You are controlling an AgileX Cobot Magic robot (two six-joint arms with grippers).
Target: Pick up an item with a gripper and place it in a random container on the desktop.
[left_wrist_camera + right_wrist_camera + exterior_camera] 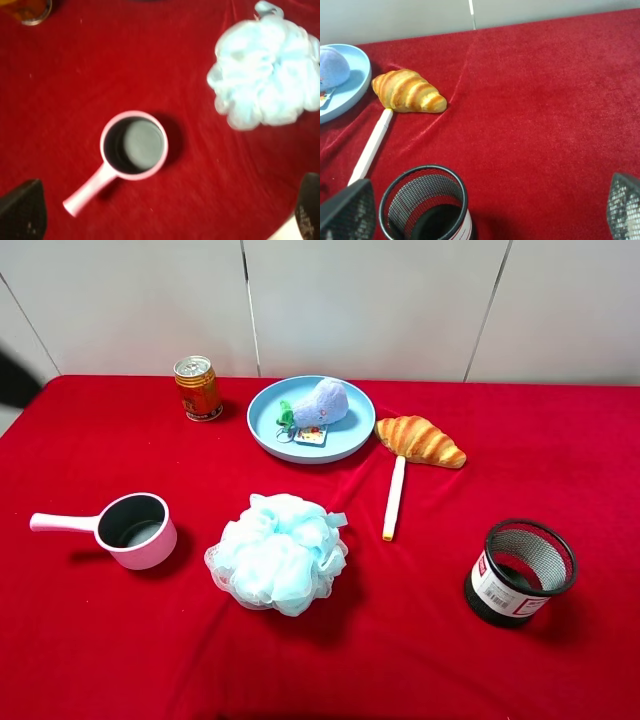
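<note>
Both grippers hang with their black, dimpled fingers spread wide and holding nothing: the left gripper (167, 212) over the smooth pink saucepan (131, 147), the right gripper (487, 212) over the black wire-mesh cup (426, 205). The red cloth of the desktop (560, 420) looks velvety and faintly creased, running back to a pale panelled wall. Taking the round, shallow light-blue plate (350, 438) as landmark, the soft lavender plush eggplant (320, 405) lies inside it with its green leaves and white tag, a glossy croissant (420, 440) sits just beside the rim, a metal can (198, 388) stands near its other side, and a frilly blue bath pouf (278, 552) rests well in front.
</note>
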